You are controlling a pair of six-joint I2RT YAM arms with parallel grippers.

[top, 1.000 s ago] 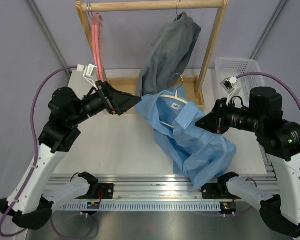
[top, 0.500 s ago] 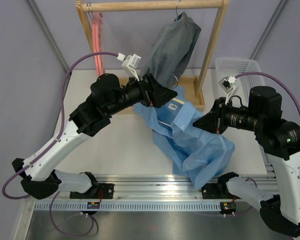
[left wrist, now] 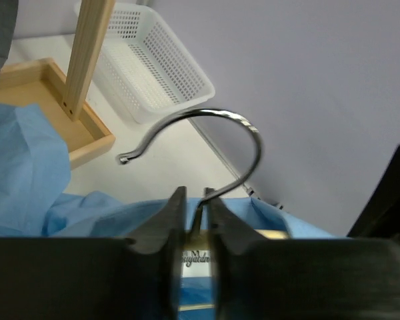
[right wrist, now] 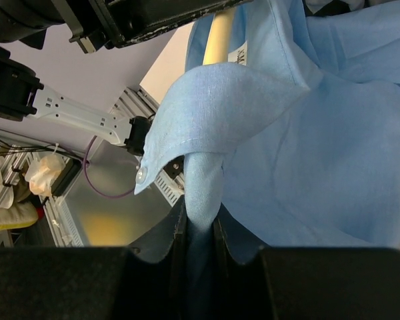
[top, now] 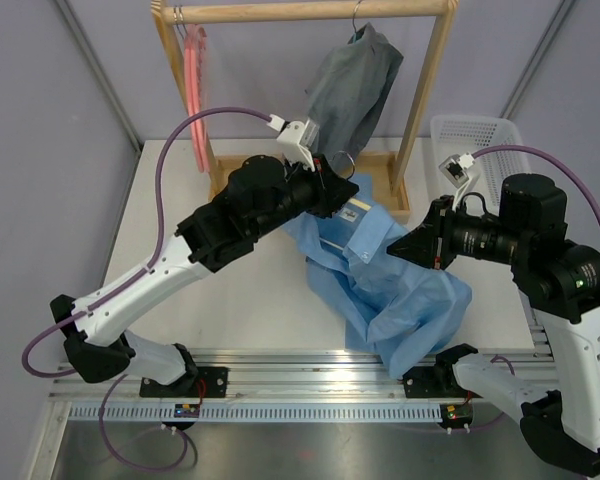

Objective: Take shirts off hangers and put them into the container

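From above, my left claw [top: 343, 190] is at the collar of the blue shirt [top: 405, 290]. The shirt is held up above the table [top: 240, 290] just in front of the rack [top: 300, 12]. My right claw [top: 395, 247] bites the cloth at the shirt's right side. The basket [top: 475, 135] stands well apart at the far right, and the grey shirt [top: 355, 85] hangs on the rack. If both claws pull the same way, I expect the whole shirt will swing through the air with its frame inside.

From my left wrist, my fingers are clenched on the thin stem of the metal hook [left wrist: 243, 130], just above the cream hanger [left wrist: 270, 233]. The wire is smooth and round, so it could twist or slip out of my pinch. The hook's open tip points toward the rack's wooden tray [left wrist: 47, 87] and might snag there.

From my right wrist, my fingers are clamped on a narrow rolled fold of blue cloth under the collar. The collar tip carries a small button [right wrist: 141, 175]. So slim a bite may slide free under a hard tug. I cannot tell whether the front is buttoned, and if it is, the hanger may jam at the neck. The cloth looks thin, soft and creased.
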